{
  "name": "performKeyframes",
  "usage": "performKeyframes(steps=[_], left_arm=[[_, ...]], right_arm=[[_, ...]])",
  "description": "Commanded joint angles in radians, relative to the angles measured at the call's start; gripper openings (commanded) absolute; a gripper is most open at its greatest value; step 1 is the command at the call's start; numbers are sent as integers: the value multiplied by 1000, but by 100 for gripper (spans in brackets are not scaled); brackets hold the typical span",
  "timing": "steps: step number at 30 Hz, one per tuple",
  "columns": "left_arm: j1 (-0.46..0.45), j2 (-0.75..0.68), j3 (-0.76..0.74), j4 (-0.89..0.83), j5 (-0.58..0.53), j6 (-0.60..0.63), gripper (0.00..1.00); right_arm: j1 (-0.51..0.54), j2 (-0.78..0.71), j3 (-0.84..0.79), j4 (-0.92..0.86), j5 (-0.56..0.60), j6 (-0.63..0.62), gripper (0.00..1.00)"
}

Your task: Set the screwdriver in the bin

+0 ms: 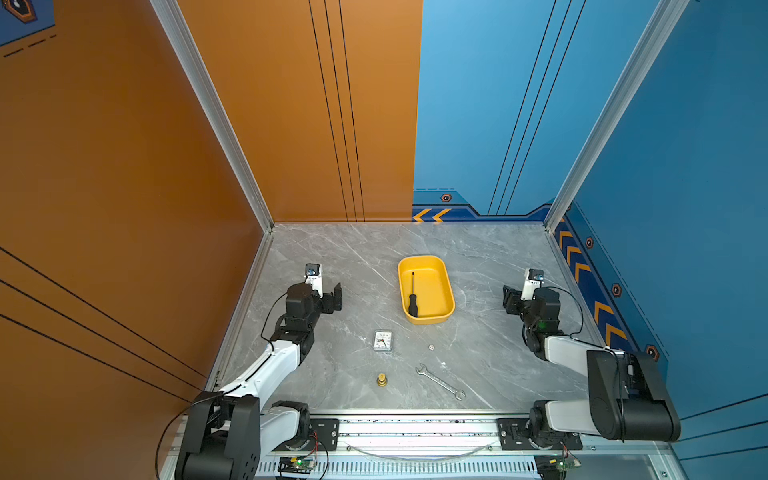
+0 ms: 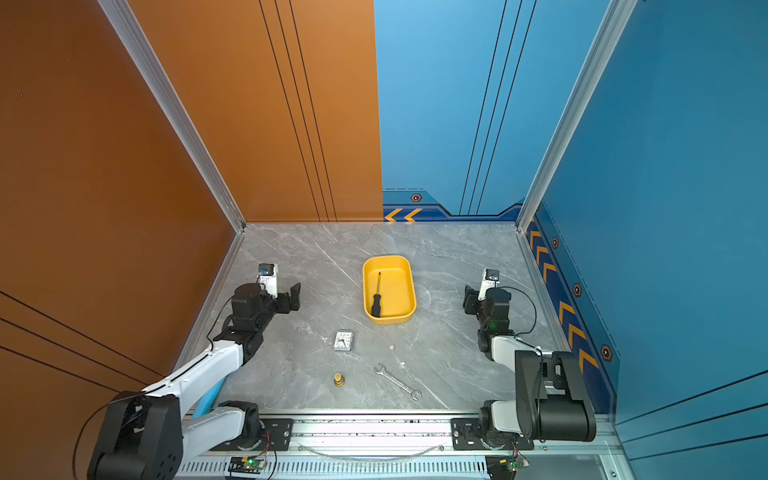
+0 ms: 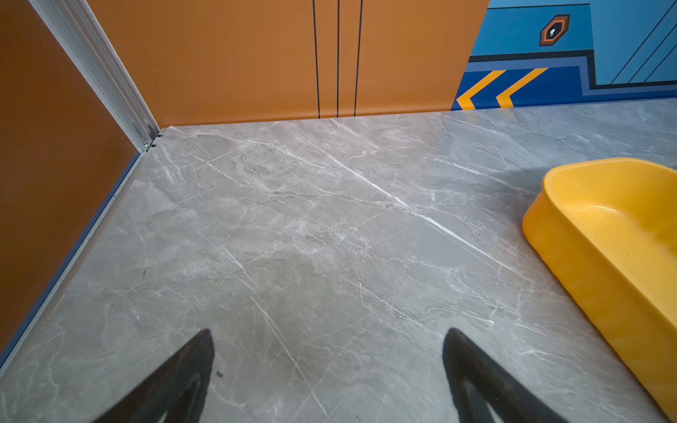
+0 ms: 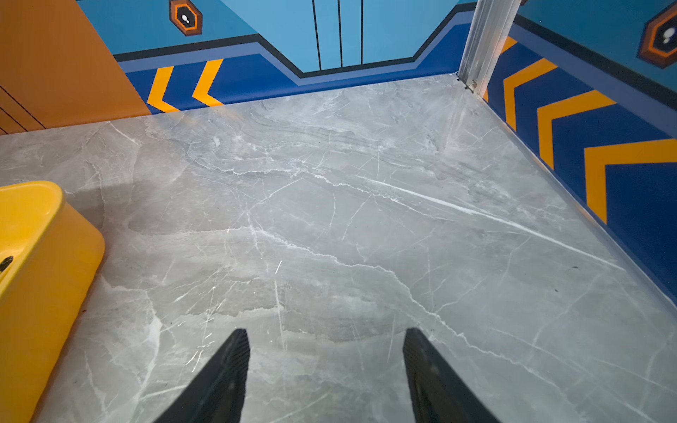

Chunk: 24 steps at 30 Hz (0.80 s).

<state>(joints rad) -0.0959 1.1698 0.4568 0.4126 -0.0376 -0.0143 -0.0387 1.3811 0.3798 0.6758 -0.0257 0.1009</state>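
Nearest, a silver wrench (image 1: 440,381) lies on the table (image 1: 332,249). Left gripper (image 3: 329,336): jaws wide apart, empty. Screwdriver (image 1: 412,296) lies inside the yellow bin (image 1: 428,319), mid-table. Right gripper (image 4: 326,332): jaws parted, holding nothing.

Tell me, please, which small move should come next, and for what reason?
Probably none beyond resting both arms where they are: the screwdriver already lies inside the bin, handle toward the near wall, while the left gripper and the right gripper stand open and empty, apart from the bin on either side.
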Motion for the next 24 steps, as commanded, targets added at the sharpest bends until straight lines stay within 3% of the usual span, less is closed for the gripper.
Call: performKeyframes(steps=[1,24], left_arm=[[10,38,-14,100,39,21,98],[58,144,-62,220,85,41,98]], right_arm=[[5,21,-12,114,15,-4,65],[22,167,-38,297,38,-15,65]])
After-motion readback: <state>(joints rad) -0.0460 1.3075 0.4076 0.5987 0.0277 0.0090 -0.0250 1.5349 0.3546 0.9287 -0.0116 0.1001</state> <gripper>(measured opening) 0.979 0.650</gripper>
